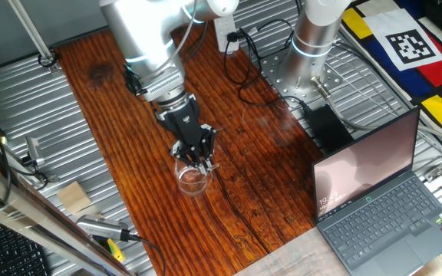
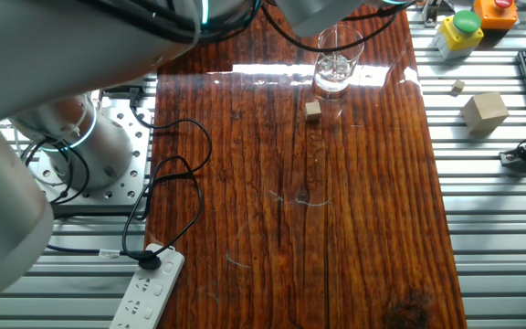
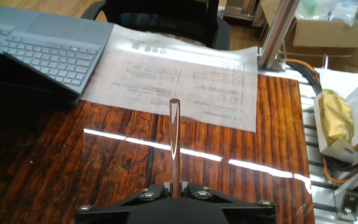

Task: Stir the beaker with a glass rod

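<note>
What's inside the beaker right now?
The beaker looks empty of liquid. The gripper hangs right over its rim, hiding whether the glass rod reaches in.

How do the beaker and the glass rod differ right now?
The beaker is a wide, open cylinder; the glass rod is a thin stick. The beaker stands on the wooden table; the glass rod is clamped in the gripper. Both are clear glass.

The claw (image 3: 178,186) grips the glass rod (image 3: 174,140) above the wooden table (image 3: 73,155).
</note>
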`<state>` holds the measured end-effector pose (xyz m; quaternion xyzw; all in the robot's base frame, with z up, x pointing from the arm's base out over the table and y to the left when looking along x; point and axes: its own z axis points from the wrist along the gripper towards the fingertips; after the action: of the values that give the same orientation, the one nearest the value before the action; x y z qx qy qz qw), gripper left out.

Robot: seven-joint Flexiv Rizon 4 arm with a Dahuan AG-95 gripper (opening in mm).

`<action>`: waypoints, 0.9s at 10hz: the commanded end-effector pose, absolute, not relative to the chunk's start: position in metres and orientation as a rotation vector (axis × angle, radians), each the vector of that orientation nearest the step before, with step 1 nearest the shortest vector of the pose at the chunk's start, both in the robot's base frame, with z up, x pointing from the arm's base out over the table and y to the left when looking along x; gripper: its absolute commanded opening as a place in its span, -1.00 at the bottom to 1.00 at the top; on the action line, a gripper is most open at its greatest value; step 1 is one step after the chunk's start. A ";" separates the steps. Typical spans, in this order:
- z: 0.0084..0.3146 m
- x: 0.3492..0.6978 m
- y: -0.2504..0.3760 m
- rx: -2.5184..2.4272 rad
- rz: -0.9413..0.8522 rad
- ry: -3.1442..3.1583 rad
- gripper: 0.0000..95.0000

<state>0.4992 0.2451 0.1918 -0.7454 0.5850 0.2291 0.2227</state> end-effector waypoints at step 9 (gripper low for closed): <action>0.186 0.501 0.245 -2.075 0.613 1.636 -1.00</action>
<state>0.5003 0.2459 0.1881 -0.7477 0.5876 0.2220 0.2154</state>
